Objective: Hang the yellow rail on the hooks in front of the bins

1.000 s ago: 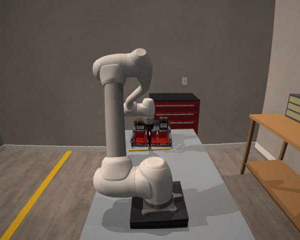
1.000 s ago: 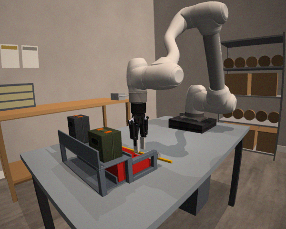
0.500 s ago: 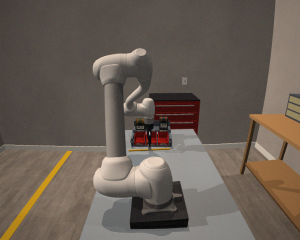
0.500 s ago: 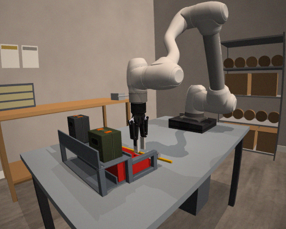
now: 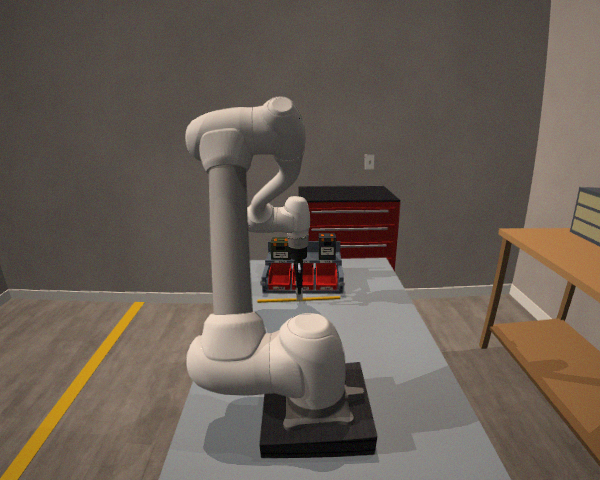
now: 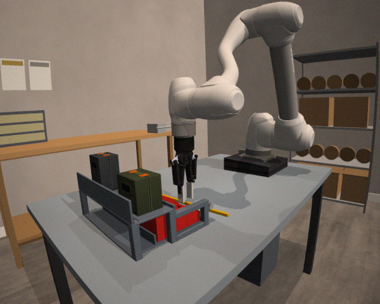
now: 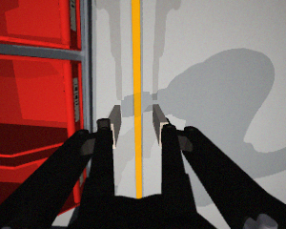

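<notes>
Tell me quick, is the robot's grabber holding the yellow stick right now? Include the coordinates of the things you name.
End effector (image 5: 299,293) (image 6: 185,198) (image 7: 136,114): open, holding nothing; the yellow rail (image 5: 323,298) (image 6: 220,212) (image 7: 136,62) is below, between its fingertips in the wrist view.

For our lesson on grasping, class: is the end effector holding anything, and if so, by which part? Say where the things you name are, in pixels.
Nothing is held: the end effector (image 5: 299,293) (image 6: 185,199) (image 7: 136,114) is open, with clear space between each finger and the rail (image 5: 318,298) (image 6: 220,213) (image 7: 136,62).
</notes>
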`<state>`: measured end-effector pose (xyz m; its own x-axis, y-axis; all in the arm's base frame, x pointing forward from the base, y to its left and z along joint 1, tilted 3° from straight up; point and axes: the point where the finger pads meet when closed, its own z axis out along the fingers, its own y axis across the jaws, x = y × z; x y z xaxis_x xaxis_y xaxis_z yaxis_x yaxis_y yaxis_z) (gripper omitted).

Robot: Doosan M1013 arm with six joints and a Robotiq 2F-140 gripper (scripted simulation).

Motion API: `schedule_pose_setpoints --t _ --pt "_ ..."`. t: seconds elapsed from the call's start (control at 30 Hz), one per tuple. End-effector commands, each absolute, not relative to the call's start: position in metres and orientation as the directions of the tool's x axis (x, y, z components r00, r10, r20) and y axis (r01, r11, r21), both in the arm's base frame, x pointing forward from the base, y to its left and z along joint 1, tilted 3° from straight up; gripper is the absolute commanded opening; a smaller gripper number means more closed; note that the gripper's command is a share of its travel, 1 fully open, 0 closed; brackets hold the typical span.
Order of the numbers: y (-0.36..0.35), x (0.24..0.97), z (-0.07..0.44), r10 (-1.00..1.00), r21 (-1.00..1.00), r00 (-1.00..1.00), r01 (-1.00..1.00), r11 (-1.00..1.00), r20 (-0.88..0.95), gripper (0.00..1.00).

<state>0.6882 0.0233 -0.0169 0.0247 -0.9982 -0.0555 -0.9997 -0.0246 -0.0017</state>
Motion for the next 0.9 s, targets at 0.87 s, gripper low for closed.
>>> schedule_pose_setpoints --t 0.87 --pt "0.026 0.687 -0.031 -0.998 0.003 0.021 -1.000 -0.021 -0.061 0.37"
